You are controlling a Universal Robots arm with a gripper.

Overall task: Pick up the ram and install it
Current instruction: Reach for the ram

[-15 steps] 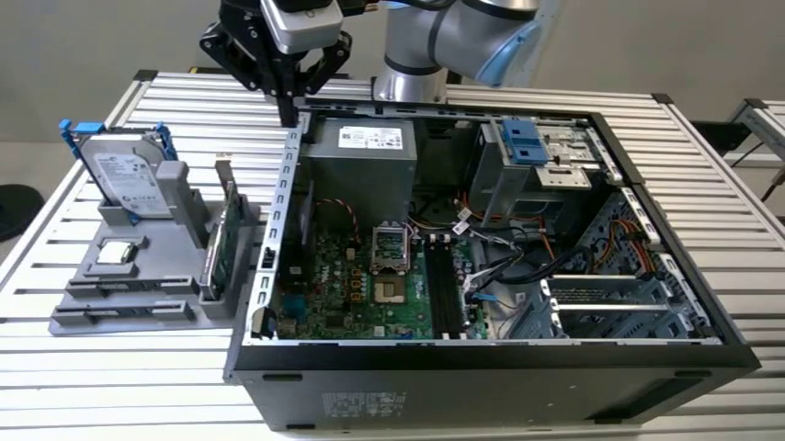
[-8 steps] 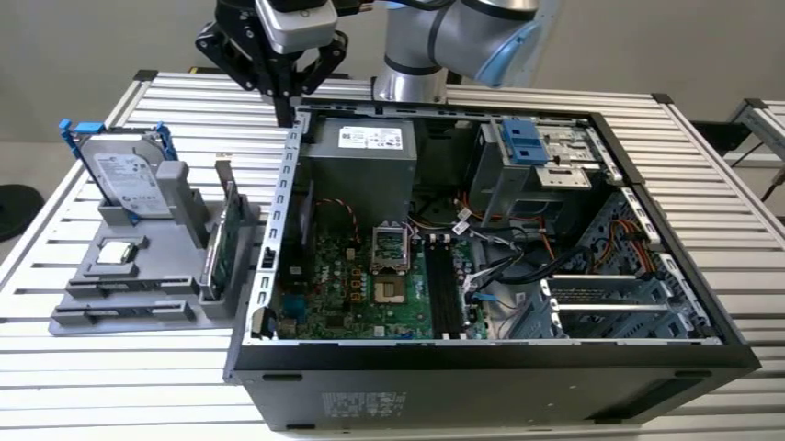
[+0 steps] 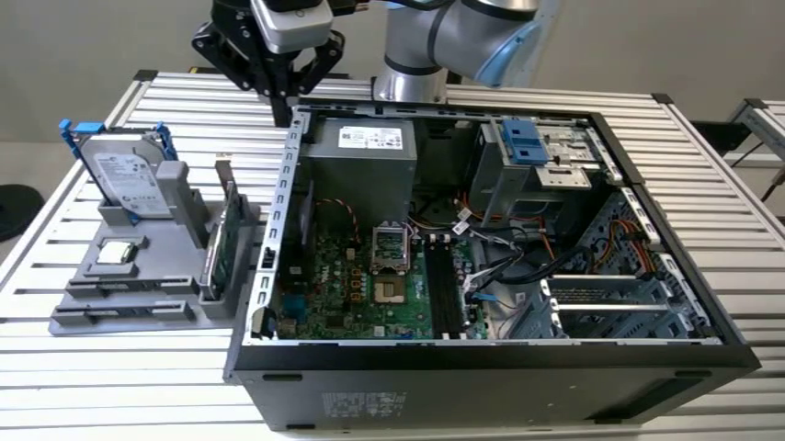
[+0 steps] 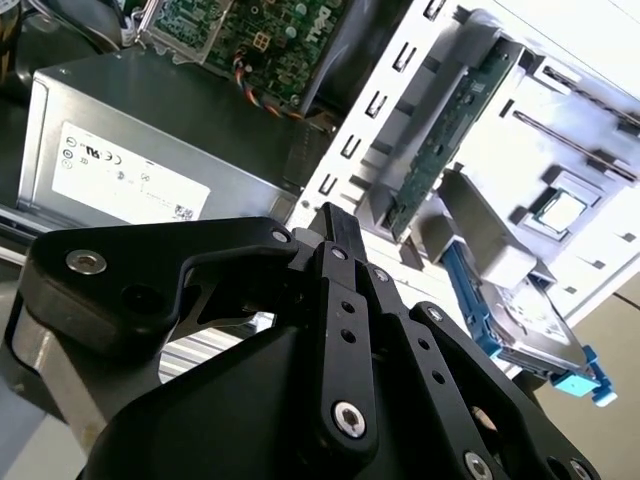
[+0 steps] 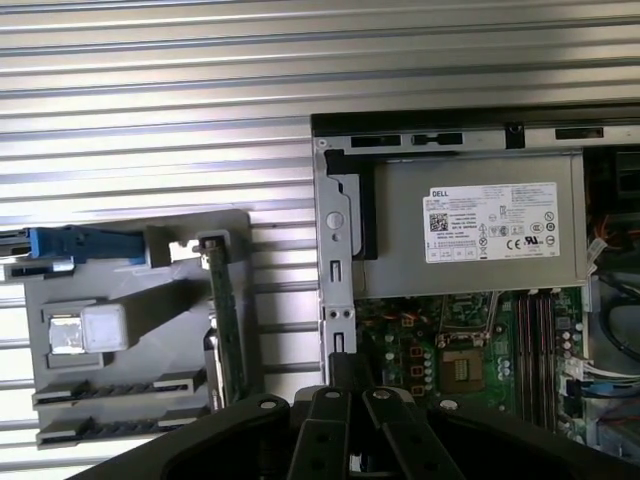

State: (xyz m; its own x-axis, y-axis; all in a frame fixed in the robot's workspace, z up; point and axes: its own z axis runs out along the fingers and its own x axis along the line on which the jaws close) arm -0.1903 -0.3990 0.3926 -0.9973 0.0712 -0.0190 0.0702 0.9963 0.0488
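Exterior view: gripper (image 3: 282, 118) hangs over the case's (image 3: 491, 367) eleven o'clock corner; fingers (image 4: 335, 250) pressed together. First wrist view shows the tray (image 5: 150, 350) from straight above.

The gripper (image 3: 283, 108) is black; the desk (image 3: 147, 395) is silver with ridged stripes. The grey tray (image 3: 92, 310) carries a silver hard drive (image 3: 123, 175) in a blue frame (image 3: 76, 138) and a green card (image 3: 219, 250). The black case (image 3: 491, 367) shows a green motherboard (image 3: 344, 285) and a grey power supply (image 3: 356, 175) with a white label (image 3: 370, 137).
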